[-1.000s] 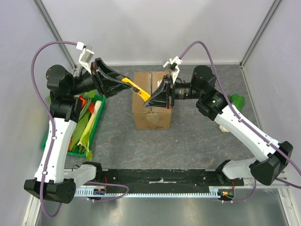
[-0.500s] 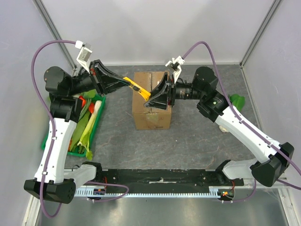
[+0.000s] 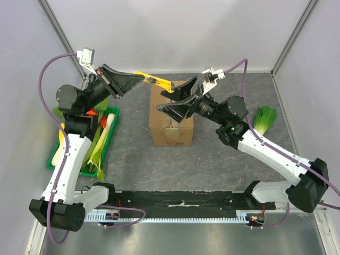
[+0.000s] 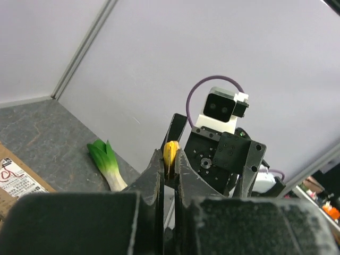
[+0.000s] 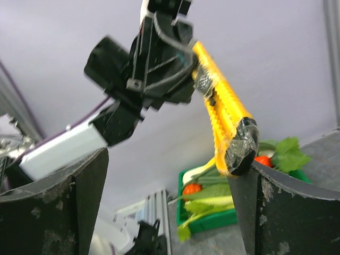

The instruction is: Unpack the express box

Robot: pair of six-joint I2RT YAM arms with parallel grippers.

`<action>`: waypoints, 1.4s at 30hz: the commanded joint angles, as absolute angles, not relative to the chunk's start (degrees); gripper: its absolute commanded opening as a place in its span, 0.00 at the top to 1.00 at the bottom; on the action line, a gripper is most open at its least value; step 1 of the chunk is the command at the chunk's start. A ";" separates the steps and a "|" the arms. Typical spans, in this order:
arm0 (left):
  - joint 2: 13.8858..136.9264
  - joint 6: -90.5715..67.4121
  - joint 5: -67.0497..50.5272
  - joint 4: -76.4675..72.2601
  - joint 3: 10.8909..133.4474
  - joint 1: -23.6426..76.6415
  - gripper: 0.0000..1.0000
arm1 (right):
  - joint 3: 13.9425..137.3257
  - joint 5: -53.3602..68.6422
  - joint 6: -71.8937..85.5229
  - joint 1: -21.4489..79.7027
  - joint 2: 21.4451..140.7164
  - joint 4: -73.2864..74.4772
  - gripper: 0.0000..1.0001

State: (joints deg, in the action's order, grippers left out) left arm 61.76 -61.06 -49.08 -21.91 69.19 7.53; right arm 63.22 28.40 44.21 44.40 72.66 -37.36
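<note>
Express box (image 3: pixel 171 114) sits in the middle of the table (image 3: pixel 228 159) in the top view. It looks shut and is well apart from the green tray (image 3: pixel 52 160) of veg on the left. Above its far edge the left gripper (image 3: pixel 139 78) is clamped on a yellow utility knife (image 3: pixel 158 82). The right gripper (image 3: pixel 166 100) hangs just beside the knife's free end, jaws spread wide with nothing in them.

Left wrist view: the knife shows edge-on as a yellow sliver pinched tight between the fingers (image 4: pixel 156 175). A corner of the box with its white label (image 4: pixel 16 180) peeks in at lower left, and a leafy green (image 4: pixel 103 159) lies on the table beyond.

Right wrist view: both fingers (image 5: pixel 64 212) are far apart, and the knife's end is close to one of them but not gripped. Can't tell whether the blade is out.

Looks like handing the knife to the right gripper comes next. To do it well, the left arm should hold the knife steady and let go only once the right gripper has it. The right arm should keep clear of the blade and close on the knife's free end.
</note>
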 commanded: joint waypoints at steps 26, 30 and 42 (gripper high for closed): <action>57.39 -71.63 -36.21 -32.43 58.80 9.67 0.98 | 75.32 18.36 54.58 44.65 87.10 -52.56 0.31; 57.13 -71.37 -36.83 -31.91 58.89 9.75 0.98 | 76.20 19.95 55.19 44.56 87.80 -50.54 0.40; 57.22 -70.66 -37.53 -31.29 58.62 9.67 0.98 | 77.08 21.27 57.04 44.56 88.86 -48.87 0.60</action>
State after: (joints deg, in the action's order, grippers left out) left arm 57.98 -69.91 -36.53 -29.32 58.85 9.50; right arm 74.08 20.53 56.07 44.38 88.36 -48.14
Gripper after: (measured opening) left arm 0.062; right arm 0.413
